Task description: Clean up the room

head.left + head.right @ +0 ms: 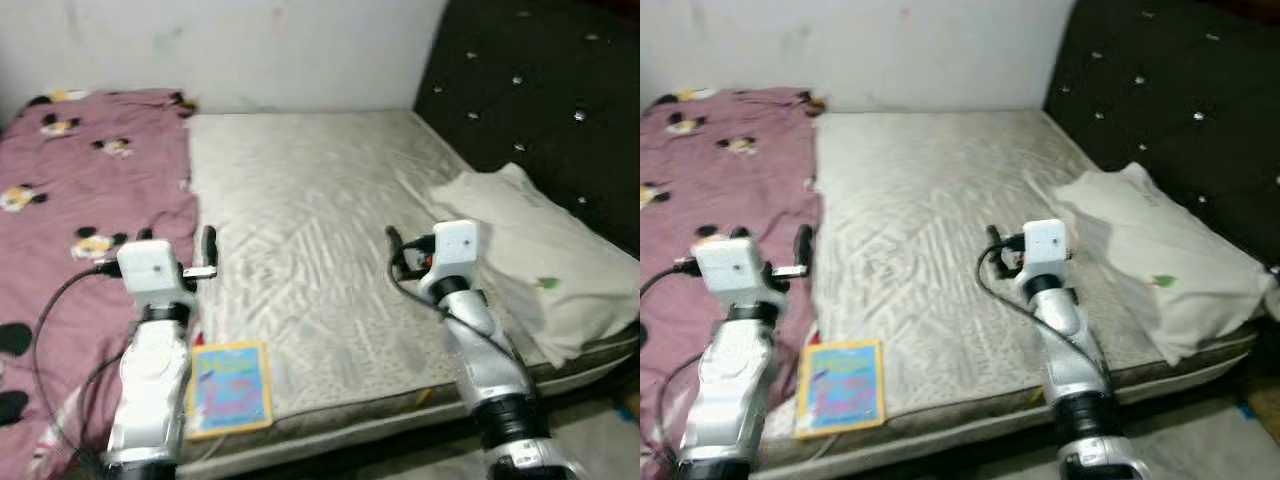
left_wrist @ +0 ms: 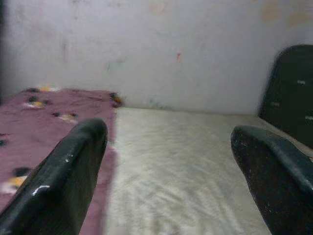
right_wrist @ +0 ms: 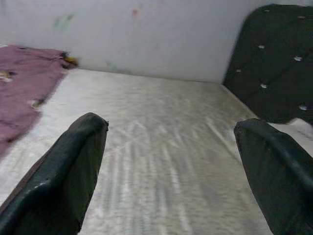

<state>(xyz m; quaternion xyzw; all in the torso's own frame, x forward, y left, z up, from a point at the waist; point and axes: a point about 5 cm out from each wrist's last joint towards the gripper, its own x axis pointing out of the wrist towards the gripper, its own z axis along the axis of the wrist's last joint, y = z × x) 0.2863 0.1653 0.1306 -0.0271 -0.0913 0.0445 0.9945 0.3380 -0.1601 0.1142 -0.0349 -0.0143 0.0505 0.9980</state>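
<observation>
Book [image 1: 231,388] lay flat at near mattress [image 1: 320,230] edge, just beside left arm. Judged light, stiff, glossy cover likely slippery; best pinched at overhanging edge. Left gripper [image 2: 166,161] and right gripper [image 3: 168,161]: jaws wide apart, holding nothing.

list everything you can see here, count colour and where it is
mattress: 1, off-white, middle of the scene, against the wall
blanket: 1, pink with cartoon prints, over the bed's left side
book: 1, blue cover with yellow border, flat at the mattress's near edge by the left arm
pillow: 1, cream, right side of the mattress by the headboard
headboard: 1, black tufted, far right
wall: 1, white, behind the bed
left tool: 1, black fingers, open, above the blanket's edge
right tool: 1, black fingers, open, above the mattress
</observation>
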